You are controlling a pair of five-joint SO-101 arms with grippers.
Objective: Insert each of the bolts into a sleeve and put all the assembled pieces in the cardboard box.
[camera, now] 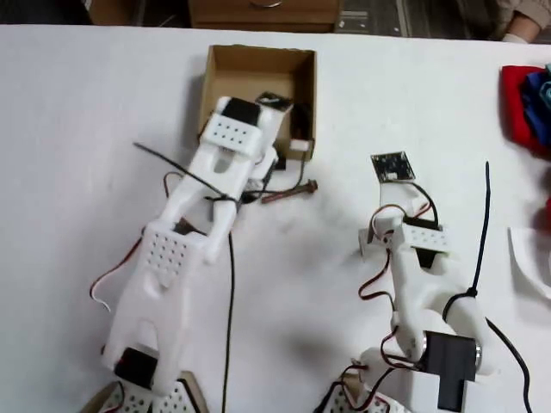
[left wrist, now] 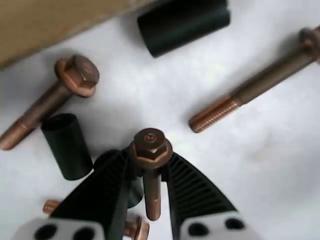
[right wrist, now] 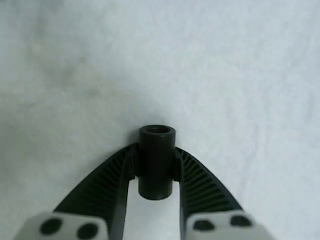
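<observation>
Early going. Clamped shut on a bolt (left wrist: 151,150) with the left gripper (left wrist: 150,167), just off the cardboard box's (camera: 258,52) near edge, toward the table's (camera: 86,129) far edge. Pinched shut on an upright sleeve (right wrist: 156,160) with the right gripper (right wrist: 156,170), mid-table. Not yet mated. Left to pair: loose bolts (left wrist: 260,85) and loose sleeves (left wrist: 182,22) beside the box. Probably nothing boxed, interior half hidden.

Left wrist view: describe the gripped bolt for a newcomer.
Start at the cardboard box; bolts and sleeves lie on the table beside it. The gripped bolt sits between the left gripper's jaws, head toward the camera; the others lie flat.
</observation>
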